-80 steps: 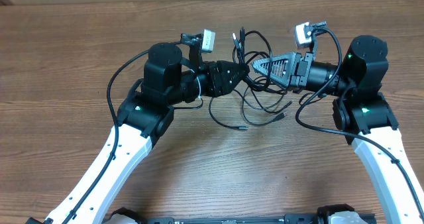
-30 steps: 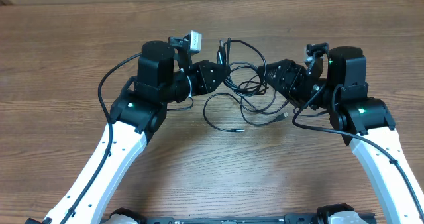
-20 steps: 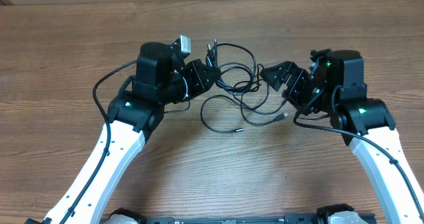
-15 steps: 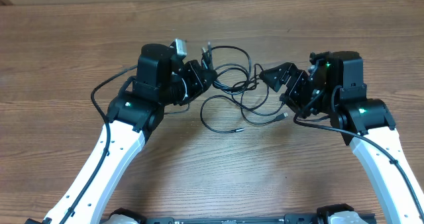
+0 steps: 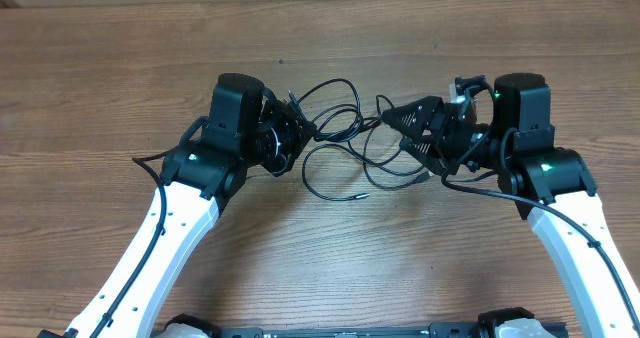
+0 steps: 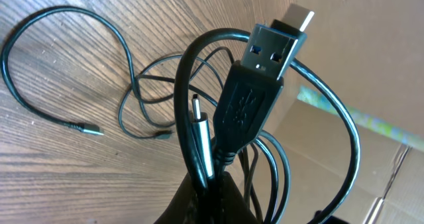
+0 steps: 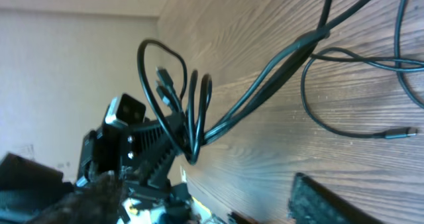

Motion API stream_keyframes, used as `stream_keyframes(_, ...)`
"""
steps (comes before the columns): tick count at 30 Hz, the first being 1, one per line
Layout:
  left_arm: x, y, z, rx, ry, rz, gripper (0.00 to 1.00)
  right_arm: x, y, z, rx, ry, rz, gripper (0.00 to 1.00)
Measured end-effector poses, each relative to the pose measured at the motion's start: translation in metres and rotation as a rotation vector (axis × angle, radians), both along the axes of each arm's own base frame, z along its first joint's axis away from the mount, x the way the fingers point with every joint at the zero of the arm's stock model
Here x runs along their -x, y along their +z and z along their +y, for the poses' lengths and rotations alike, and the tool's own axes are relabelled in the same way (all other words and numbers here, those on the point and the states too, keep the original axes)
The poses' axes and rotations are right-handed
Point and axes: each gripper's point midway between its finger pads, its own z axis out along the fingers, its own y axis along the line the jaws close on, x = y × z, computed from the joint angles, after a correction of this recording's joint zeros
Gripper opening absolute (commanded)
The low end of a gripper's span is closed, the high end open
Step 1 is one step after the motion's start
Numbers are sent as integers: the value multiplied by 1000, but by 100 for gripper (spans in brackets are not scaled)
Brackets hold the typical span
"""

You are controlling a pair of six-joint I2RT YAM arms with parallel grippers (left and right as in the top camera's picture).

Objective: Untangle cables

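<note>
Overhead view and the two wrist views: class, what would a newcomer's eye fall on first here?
First, the big black USB plug filling the left wrist view, sticking up out of a bunch of thin black cables. Overhead, that tangle stretches over the wooden table from the left hand, shut on the bunch, to the right hand, open beside the loops.

Span between left gripper [image 5: 298, 135] and right gripper [image 5: 391, 118] is blocked: cables [image 5: 345, 126] hang across it, with loops and loose ends sprawling on the wood just on the near side. Free passage: bare table [image 5: 320, 38] on the far side, both outer flanks, front centre.
</note>
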Motion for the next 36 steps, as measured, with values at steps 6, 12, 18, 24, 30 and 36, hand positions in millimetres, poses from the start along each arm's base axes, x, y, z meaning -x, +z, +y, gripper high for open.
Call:
stream_keyframes(6,0,0,0,15,18,17,4,6,10,23,-22,68,-49,73)
stream_keyframes(12,1,0,-1,25,23,28,4,14,10,45,1,115,-82,59)
stream_keyframes(18,4,0,-6,28,8,29,4,8,5,52,15,114,-91,52)
stream_keyframes(24,6,0,-9,30,-2,30,4,3,-4,52,37,99,-75,52)
stream_keyframes(30,6,1,-10,33,-7,32,4,-4,-19,52,60,89,-42,37)
stream_keyframes(36,7,1,-10,35,-9,32,4,-9,-18,54,53,84,-62,24)
